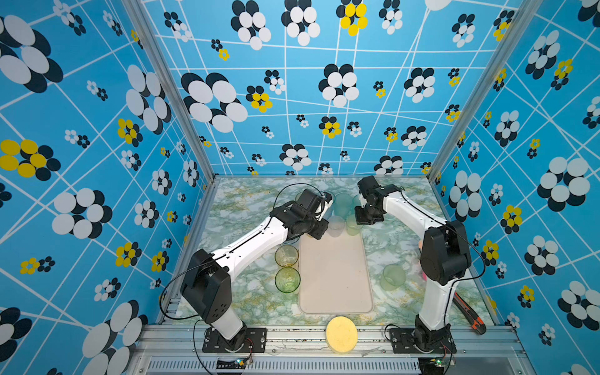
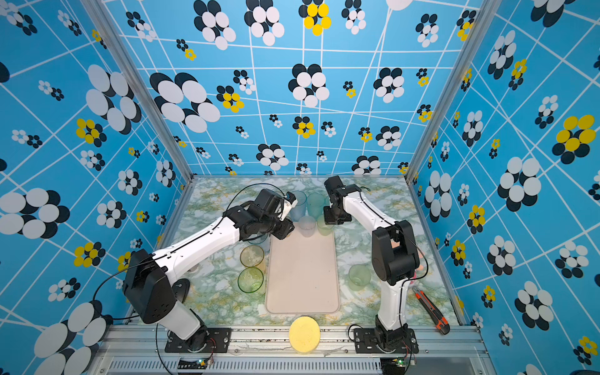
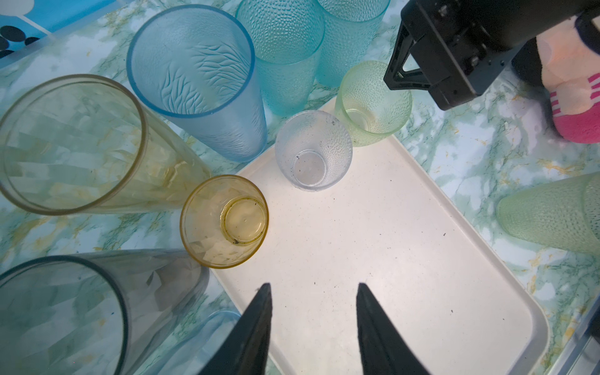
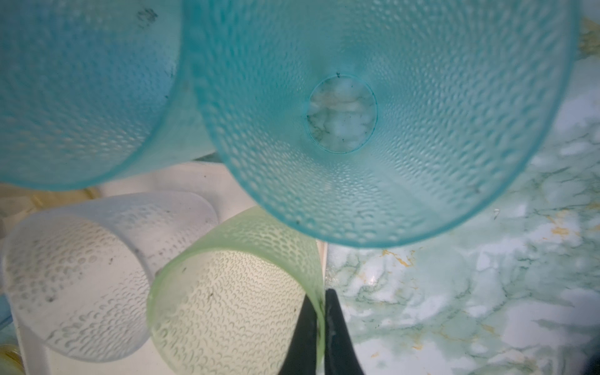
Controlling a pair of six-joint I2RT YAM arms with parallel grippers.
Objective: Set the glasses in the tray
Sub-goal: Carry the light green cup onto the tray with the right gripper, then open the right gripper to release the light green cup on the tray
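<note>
Early in the task. Large flat pale cream rectangular tray [image 1: 336, 285] lies mid-bench and is mostly bare. Short clear dimpled tumbler [image 3: 313, 151] stands inside it at the far end. Short pale green dimpled tumbler [image 3: 373, 104] is at a far corner of the tray, just beside the clear one. Right tool [image 4: 319, 292] is clamped on its rim wall, one finger inside and one outside. Can't tell if its base is down on the tray or just above. Small amber faceted tumbler [image 3: 224, 220] sits at the other far corner, over the rim line; fully in or half on is unclear. Left tool [image 3: 313, 285] hangs over the tray, jaws partly apart, holding nothing.

The rest stand off the tray on the marbled bench [image 1: 253, 292]:
- Crowded round the far end are a tall amber tumbler [image 3: 71, 143], a tall pale blue ribbed tumbler [image 3: 191, 65], a tall teal dimpled tumbler [image 3: 282, 48], a second teal tumbler [image 3: 350, 32] and a tall smoky grey tumbler [image 3: 61, 311].
- An amber-rimmed tumbler [image 1: 286, 255] and a green-rimmed tumbler [image 1: 287, 280] stand just beside the tray's left long edge.
- A tall pale green tumbler [image 1: 393, 276] stands alone on the right.
- One more bluish glass is mostly hidden under the left arm.

My estimate: two or three placed, most left to go, and the green one not yet released.

Not task items: yellow round sponge disc [image 1: 341, 334] on the front rail, pink plush toy [image 3: 571, 97], orange-and-black utility knife [image 1: 470, 315].
</note>
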